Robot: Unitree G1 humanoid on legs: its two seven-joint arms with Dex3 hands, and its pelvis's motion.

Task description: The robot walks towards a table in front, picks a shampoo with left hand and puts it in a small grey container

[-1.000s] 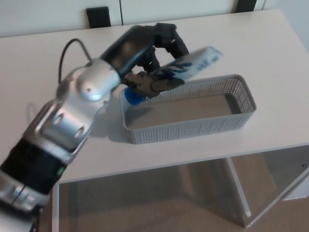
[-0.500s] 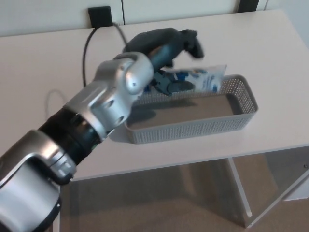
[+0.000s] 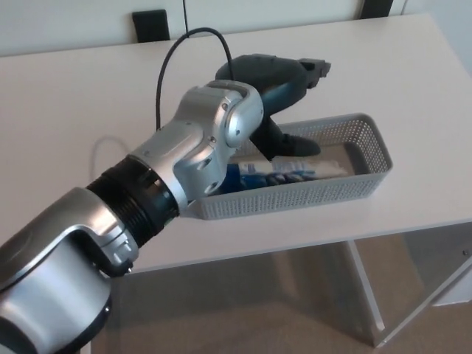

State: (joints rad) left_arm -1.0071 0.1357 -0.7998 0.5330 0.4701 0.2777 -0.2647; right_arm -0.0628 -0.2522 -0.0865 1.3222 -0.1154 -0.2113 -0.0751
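Head view: 1 shampoo (image 3: 284, 172) in 1 container (image 3: 310, 194), left hand (image 3: 279, 81) prob. empty

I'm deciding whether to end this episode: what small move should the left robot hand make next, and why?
Probably lift the left robot hand straight up and away. The shampoo lies flat inside the grey container, and the hand looks open, holding nothing, so only withdrawing remains.
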